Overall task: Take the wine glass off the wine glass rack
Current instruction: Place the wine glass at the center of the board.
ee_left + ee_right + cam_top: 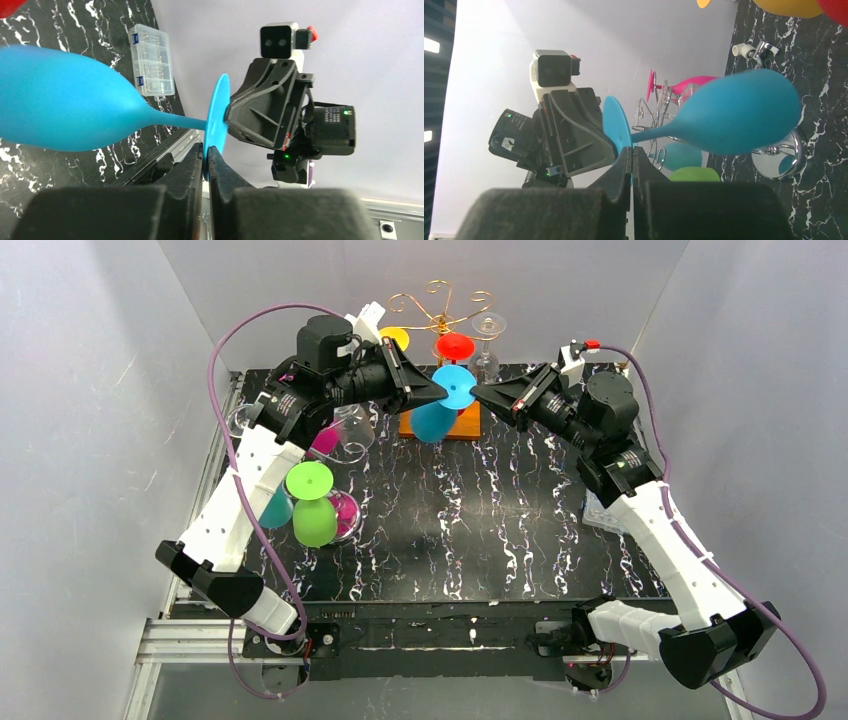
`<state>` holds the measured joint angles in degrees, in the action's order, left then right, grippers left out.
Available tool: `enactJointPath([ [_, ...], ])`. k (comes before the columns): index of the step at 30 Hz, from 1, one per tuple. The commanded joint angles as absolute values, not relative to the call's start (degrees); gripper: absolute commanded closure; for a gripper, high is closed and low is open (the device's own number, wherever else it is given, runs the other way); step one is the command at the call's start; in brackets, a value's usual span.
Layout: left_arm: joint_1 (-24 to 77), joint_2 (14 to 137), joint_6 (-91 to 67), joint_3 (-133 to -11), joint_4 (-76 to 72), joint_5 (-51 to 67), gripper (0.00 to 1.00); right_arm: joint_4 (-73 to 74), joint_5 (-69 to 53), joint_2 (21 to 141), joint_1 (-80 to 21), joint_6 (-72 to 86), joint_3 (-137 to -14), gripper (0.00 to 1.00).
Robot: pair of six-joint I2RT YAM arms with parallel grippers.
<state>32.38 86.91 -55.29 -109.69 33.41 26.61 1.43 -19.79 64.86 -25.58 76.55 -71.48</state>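
A robotics lab cell is showing here: plain grey panels (90, 390) are enclosing a black marbled worktop (480, 530) sitting on aluminium rails (190, 640).

Wine glass (435, 420) between left claw (442, 395) and right claw (474, 395); rack (437, 302) behind.

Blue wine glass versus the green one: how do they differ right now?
The blue wine glass is held upside down in the air, foot pinched by the left gripper and right gripper; the green wine glass hangs from the silver rack, foot up, untouched. Both are opaque with the same shape.
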Motion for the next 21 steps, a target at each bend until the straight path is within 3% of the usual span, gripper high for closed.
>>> enactJointPath([
  [1, 32.1, 86.17, -56.73, -110.48, 32.23, 29.76, 1.0, -2.3, -20.5, 64.11, -25.15, 75.93, -71.8, 0.99],
  [3, 32.08, 86.43, -57.5, -110.64, 32.08, 30.03, 1.0, -1.89, -20.47, 64.4, -25.14, 75.02, -72.25, 0.97],
  [5, 32.08, 86.5, -59.2, -110.74, 31.64, 29.85, 1.0, -0.85, -19.87, 64.47, -25.01, 72.89, -72.77, 0.7],
  [7, 32.0, 86.26, -61.98, -110.51, 30.29, 28.46, 1.0, 1.22, -19.16, 64.3, -24.53, 70.06, -73.58, 0.31],
  [10, 31.93, 85.71, -66.73, -110.12, 27.66, 26.39, 1.0, 2.3, -18.84, 63.72, -23.19, 67.86, -73.74, 0.04],
  [16, 31.65, 83.79, -78.95, -107.65, 21.52, 21.0, 1.0, 1.93, -18.61, 59.94, -19.94, 64.32, -70.42, 0.02],
  [21, 31.55, 81.24, -89.62, -103.37, 15.86, 17.11, 1.0, -6.99, -18.6, 54.63, -19.4, 65.39, -62.68, 0.02],
])
